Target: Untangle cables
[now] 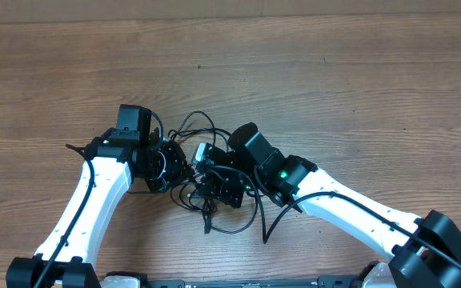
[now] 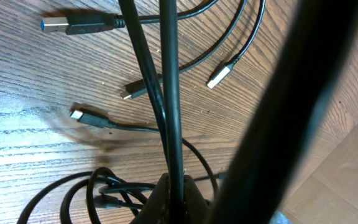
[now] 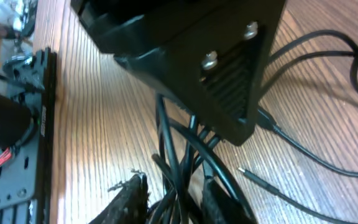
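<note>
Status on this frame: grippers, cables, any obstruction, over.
Left gripper shut on cables, strands taut. Right gripper astride several strands, clamp unclear. Tangle not yet undone, plug ends loose on table. Grippers crowded close together.

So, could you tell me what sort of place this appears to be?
Most likely a robotics lab or test bench: a white left arm and right arm work over a plain wood-grain table, on which lies a tangle of thin black cables with plug ends.

Cables (image 2: pixel 169 93) sprawl between the left arm (image 1: pixel 94 200) and right arm (image 1: pixel 350 212); table (image 1: pixel 294 64) beyond lies open.
</note>
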Tool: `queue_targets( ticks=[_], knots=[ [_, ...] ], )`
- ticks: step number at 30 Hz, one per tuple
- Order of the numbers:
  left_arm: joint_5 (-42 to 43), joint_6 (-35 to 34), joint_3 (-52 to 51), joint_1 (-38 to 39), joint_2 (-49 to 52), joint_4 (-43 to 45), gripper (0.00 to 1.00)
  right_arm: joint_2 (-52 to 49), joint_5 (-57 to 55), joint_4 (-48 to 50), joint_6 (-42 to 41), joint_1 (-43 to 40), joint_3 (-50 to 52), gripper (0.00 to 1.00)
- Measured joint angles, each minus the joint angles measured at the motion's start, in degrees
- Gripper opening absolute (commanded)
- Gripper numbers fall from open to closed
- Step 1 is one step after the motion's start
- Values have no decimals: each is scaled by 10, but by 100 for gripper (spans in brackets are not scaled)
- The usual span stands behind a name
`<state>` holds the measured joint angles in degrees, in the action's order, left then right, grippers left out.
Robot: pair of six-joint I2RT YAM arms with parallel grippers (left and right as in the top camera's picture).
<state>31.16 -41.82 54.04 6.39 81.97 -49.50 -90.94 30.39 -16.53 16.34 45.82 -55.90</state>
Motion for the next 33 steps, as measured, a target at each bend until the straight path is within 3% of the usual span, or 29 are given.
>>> queue_targets(
  ticks=[7, 12, 23, 33],
  knots=[
    [2, -15, 0, 0, 0, 1, 4, 0, 1, 0, 0, 0, 0, 27],
    [5, -26, 0, 0, 0, 7, 4, 0, 0, 0, -1, 0, 0, 4],
    [-2, -31, 0, 0, 0, 10, 4, 0, 0, 0, -36, 0, 0, 4],
    [-94, -29, 0, 0, 0, -25, 4, 8, 0, -7, -130, 0, -9, 4]
  ],
)
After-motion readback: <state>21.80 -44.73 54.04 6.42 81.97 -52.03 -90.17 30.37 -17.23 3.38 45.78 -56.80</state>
